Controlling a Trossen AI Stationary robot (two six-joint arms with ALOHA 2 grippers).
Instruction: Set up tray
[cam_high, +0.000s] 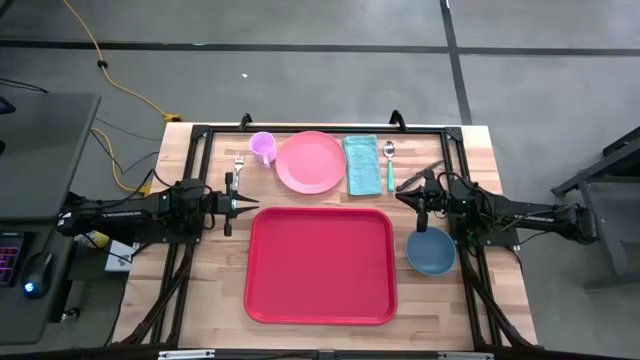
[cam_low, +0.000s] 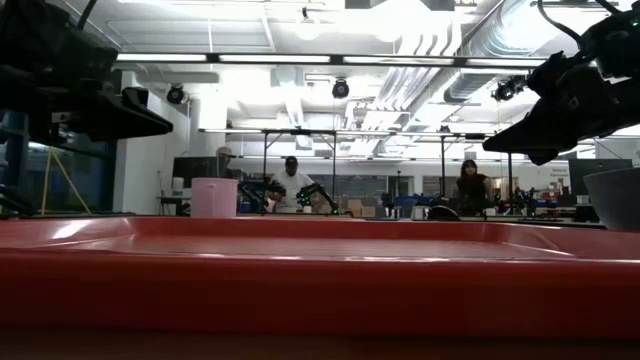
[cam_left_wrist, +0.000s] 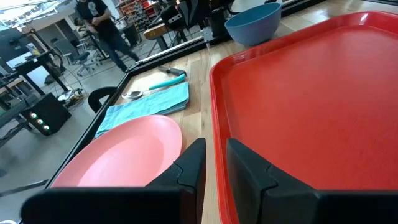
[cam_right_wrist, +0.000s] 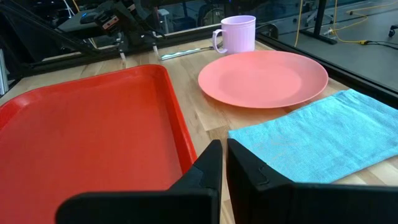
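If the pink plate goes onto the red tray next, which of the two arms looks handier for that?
Probably the left. Its gripper sits at the tray's left edge, diagonally below the plate. The right gripper hovers nearer the blue bowl, with the teal cloth between it and the plate.

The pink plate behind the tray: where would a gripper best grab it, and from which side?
Probably by the rim. The pink plate lies flat and shallow, so only its thin raised edge offers a pinch. Its edge facing the red tray looks free. The cup and the teal cloth crowd its other sides. The left gripper sits nearest, held still well above the wood.
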